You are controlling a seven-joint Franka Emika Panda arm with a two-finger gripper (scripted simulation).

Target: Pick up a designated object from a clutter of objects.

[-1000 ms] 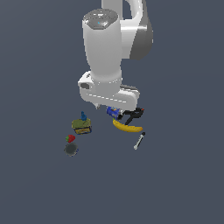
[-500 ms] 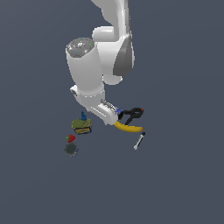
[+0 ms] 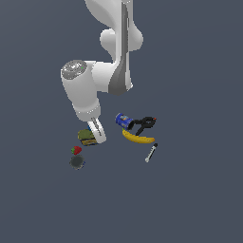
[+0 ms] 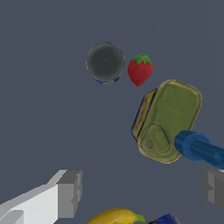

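The end effector [image 3: 98, 133] has swung from above the banana [image 3: 138, 138] to beside the olive-topped can [image 3: 87, 137], jaws open and empty, not yet aligned for grasping.

The exterior view looks down from high and well back, taking in the arm [image 3: 102, 76] and all the clutter on the floor. The wrist view looks steeply down from close above. Both share the olive can [image 3: 87, 137] [image 4: 169, 120], strawberry [image 3: 76, 150] [image 4: 140, 69] and grey disc [image 3: 77, 162] [image 4: 105, 61] (banana [image 3: 138, 138] [image 4: 117, 216] only partly).
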